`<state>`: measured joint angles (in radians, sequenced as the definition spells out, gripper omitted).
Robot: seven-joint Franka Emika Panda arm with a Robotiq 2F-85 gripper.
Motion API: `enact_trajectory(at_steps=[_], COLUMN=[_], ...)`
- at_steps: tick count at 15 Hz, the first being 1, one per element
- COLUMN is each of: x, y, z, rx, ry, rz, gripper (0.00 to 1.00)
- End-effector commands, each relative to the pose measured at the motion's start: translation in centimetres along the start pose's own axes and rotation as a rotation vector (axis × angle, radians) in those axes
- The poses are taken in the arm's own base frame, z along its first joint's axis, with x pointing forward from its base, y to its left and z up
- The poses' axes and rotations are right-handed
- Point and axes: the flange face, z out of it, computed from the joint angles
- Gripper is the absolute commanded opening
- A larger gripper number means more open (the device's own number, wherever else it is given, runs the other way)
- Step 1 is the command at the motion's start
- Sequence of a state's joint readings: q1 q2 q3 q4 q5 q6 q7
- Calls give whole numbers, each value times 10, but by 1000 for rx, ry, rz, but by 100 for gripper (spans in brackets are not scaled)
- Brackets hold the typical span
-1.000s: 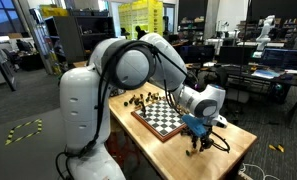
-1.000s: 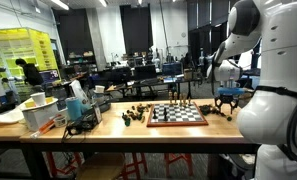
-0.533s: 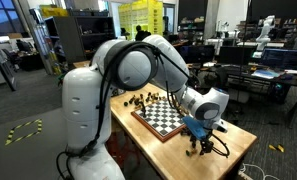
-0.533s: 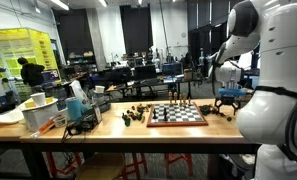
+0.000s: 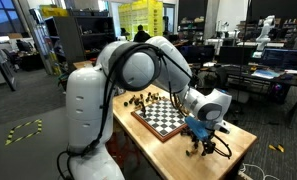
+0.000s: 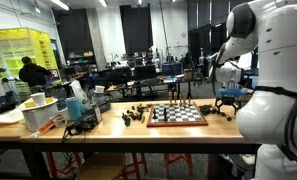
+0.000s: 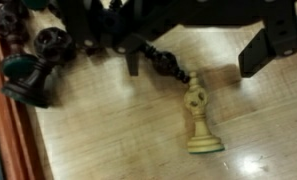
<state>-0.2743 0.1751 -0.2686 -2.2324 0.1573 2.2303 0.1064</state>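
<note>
While the gripper (image 7: 192, 62) stood wide open, a pale chess piece (image 7: 198, 120) lay on its side on the wooden table (image 7: 108, 135) between its parted fingers, ungripped. Dark chess pieces (image 7: 38, 55) clustered nearby, and the chessboard (image 5: 160, 118) lay beside the gripper.

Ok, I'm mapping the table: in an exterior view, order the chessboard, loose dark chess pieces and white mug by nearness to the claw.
From the claw:
1. Loose dark chess pieces, right beside it.
2. Chessboard, beyond them.
3. White mug, at the far end.

Both exterior views share chessboard (image 5: 160, 118), wrist view close over tabletop (image 7: 108, 130)
</note>
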Motion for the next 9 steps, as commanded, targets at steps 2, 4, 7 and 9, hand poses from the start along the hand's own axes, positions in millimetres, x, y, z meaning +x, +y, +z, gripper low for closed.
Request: enact_trajectory(at_steps=[2,4,7,9], x=[2,0,-4,-7], y=[0,-2,-6,-7], z=[-6,-5,2,9], rx=[18,16,16,4], ry=[-6,-12,-43,-70], rz=[-3,-8,-15,-17], gripper=[100,100,100,100])
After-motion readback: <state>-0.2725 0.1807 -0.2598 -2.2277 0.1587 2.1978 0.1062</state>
